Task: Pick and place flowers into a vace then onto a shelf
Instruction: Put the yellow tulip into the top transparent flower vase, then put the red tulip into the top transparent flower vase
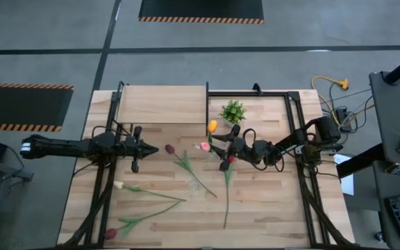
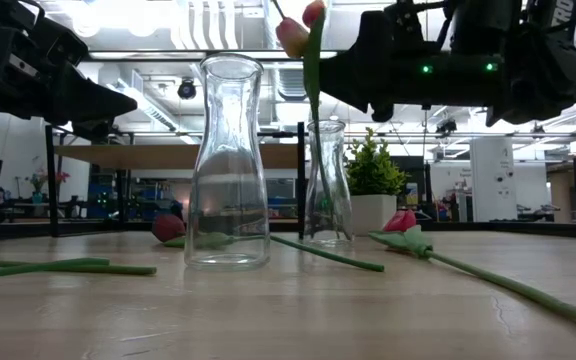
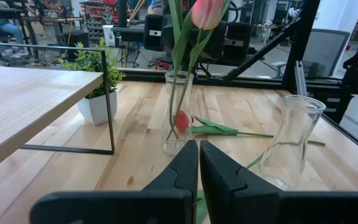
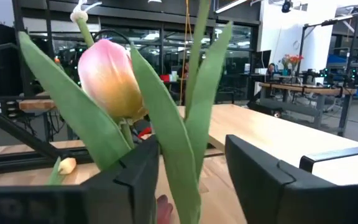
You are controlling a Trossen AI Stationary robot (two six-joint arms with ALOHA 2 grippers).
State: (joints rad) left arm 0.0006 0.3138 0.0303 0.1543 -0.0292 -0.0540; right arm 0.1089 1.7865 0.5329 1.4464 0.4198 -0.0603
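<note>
A narrow glass vase (image 3: 178, 112) stands on the table and holds tulips, their stems down in it and a pink head (image 4: 110, 78) and an orange head (image 1: 212, 126) above its mouth. My right gripper (image 4: 191, 168) is open at head height, a finger on either side of the pink tulip's leaves. A second, empty vase (image 2: 226, 165) stands nearer the front. More flowers lie flat on the table: a dark red one (image 1: 170, 149), a cream one (image 1: 119, 185), a red one (image 1: 230, 160). My left gripper (image 3: 199, 162) is shut, level, left of the vases. My right gripper stands open around the pink tulip's leaves (image 4: 166, 155), coming in level from the table's right. One leaf runs close along the inner side of one finger (image 4: 138, 180); I cannot tell whether it touches. The tulip stands upright in the vase.
The shelf (image 1: 162, 104) stands at the table's far left-centre on a thin black frame (image 3: 107, 102). A small potted plant (image 1: 233, 111) sits just right of it, behind the vases. Another dark red tulip (image 1: 110, 234) lies at the near left corner.
</note>
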